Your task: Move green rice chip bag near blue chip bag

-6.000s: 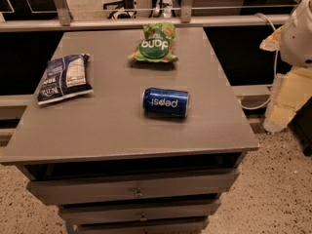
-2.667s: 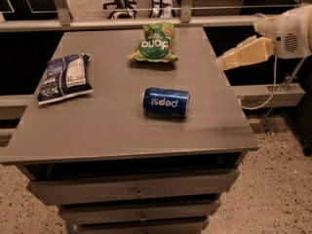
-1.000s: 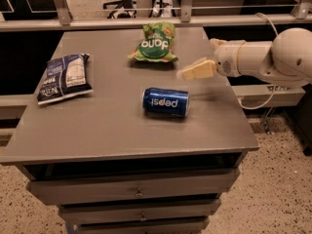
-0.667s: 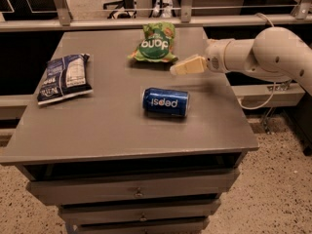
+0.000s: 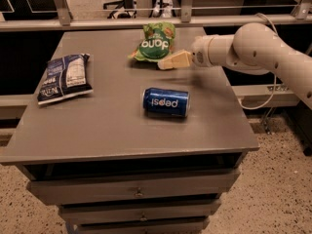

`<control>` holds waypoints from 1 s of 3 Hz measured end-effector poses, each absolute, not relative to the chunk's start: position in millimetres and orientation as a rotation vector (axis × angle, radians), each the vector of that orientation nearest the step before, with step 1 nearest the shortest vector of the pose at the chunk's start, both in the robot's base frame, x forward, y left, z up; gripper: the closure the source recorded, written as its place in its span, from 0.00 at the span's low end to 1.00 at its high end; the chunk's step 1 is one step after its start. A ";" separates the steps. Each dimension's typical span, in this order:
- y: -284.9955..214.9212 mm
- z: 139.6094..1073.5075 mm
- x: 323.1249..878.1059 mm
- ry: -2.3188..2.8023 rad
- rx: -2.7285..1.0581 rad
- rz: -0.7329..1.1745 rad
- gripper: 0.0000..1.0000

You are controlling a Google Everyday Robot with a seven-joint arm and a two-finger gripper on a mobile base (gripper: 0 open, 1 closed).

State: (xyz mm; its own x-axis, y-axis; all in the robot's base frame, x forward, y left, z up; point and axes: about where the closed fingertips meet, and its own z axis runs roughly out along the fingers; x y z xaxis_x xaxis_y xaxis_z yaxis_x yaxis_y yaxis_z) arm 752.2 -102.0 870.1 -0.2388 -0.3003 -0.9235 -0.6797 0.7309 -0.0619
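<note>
The green rice chip bag [image 5: 155, 44] lies at the far middle of the grey table [image 5: 112, 130]. The blue chip bag [image 5: 64, 77] lies flat at the table's left side, well apart from the green bag. My gripper [image 5: 165, 63] reaches in from the right on a white arm [image 5: 253, 48], low over the table, its tip right beside the green bag's near right edge.
A blue Pepsi can [image 5: 166, 102] lies on its side in the middle of the table, in front of the green bag. A metal rail [image 5: 146, 19] runs behind the table's far edge. Drawers [image 5: 139, 191] sit under the tabletop.
My arm has swung in from the right of the table and moved left, bringing the gripper up to the green bag. The bags and can have not moved.
</note>
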 end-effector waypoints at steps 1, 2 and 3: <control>-81.5 869.4 762.4 1.821 -0.803 0.455 0.00; -67.1 867.2 774.2 1.811 -0.830 0.465 0.00; -57.9 862.5 784.9 1.807 -0.849 0.467 0.00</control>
State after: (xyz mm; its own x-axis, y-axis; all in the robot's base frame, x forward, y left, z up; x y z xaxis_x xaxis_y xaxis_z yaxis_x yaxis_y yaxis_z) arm 784.9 -57.9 862.5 -0.2108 -0.3310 -0.9198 -0.7355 0.6735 -0.0738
